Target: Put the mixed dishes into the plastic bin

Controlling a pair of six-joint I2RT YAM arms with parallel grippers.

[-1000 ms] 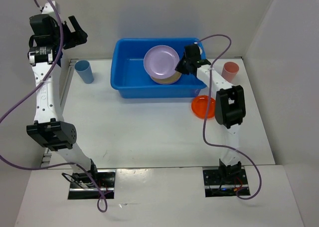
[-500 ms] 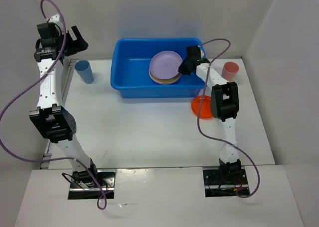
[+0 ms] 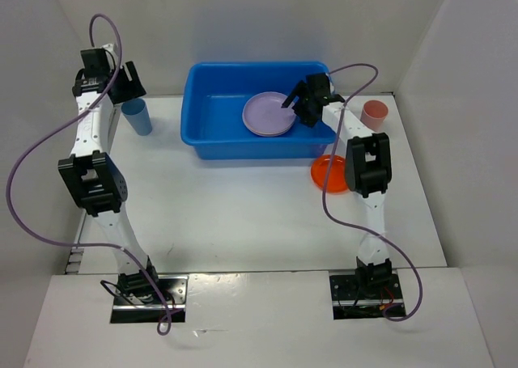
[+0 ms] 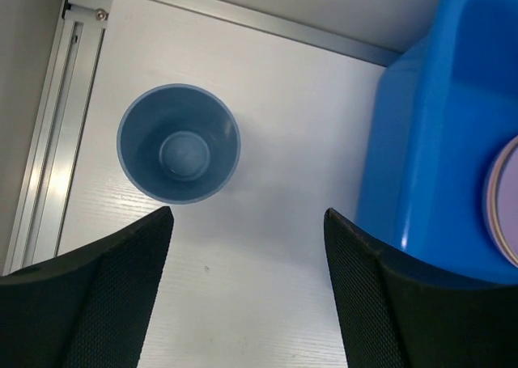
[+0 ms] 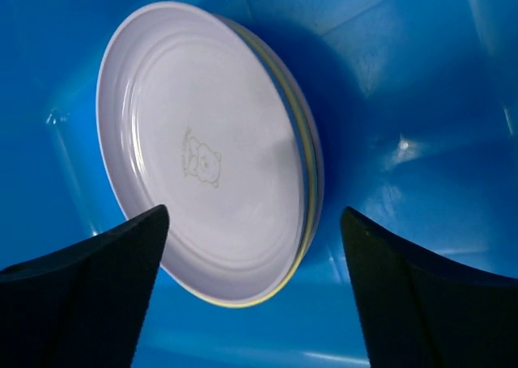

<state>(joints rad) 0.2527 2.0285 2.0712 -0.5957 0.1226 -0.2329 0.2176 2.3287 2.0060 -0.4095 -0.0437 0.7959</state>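
Note:
The lavender plate (image 3: 269,113) lies flat inside the plastic bin (image 3: 243,148), stacked on other plates whose tan-yellow rim (image 5: 305,150) shows beneath it. My right gripper (image 3: 298,101) hovers just above the plate's right edge, open, with nothing between its fingers. The right wrist view shows the lavender plate (image 5: 202,150) on the bin floor (image 5: 405,101) beyond the open gripper (image 5: 252,218). My left gripper (image 3: 129,83) hangs open above the light-blue cup (image 3: 137,116). In the left wrist view the cup (image 4: 179,153) stands upright, apart from the gripper (image 4: 247,222).
A salmon-pink cup (image 3: 374,113) stands upright right of the bin. An orange plate (image 3: 326,174) lies on the table by the bin's front right corner, partly under the right arm. White walls enclose the table; an aluminium rail (image 4: 57,141) runs along its left edge.
My right gripper opened and let go of the lavender plate, which dropped from tilted to flat on the stack in the bin. My left arm swung toward the light-blue cup.

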